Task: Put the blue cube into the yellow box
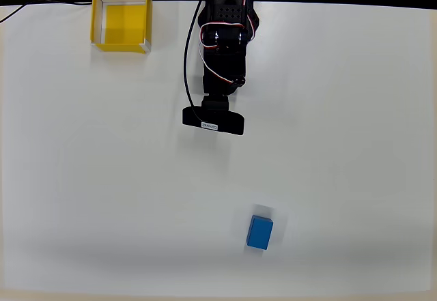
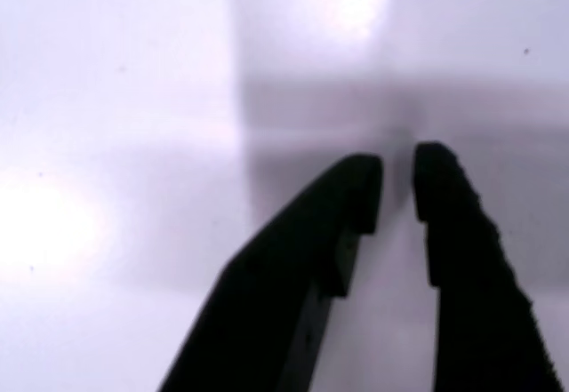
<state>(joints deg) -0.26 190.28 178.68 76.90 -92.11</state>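
While the black arm [image 1: 222, 48] reaches in from twelve o'clock on the white desk [image 1: 355, 144], its pincer [image 2: 397, 183] hangs nearly clenched, a thin gap between empty fingertips. Seen from overhead, the blue cube [image 1: 259, 233] lies toward five o'clock, well apart from the yellow box [image 1: 121, 21] at eleven.
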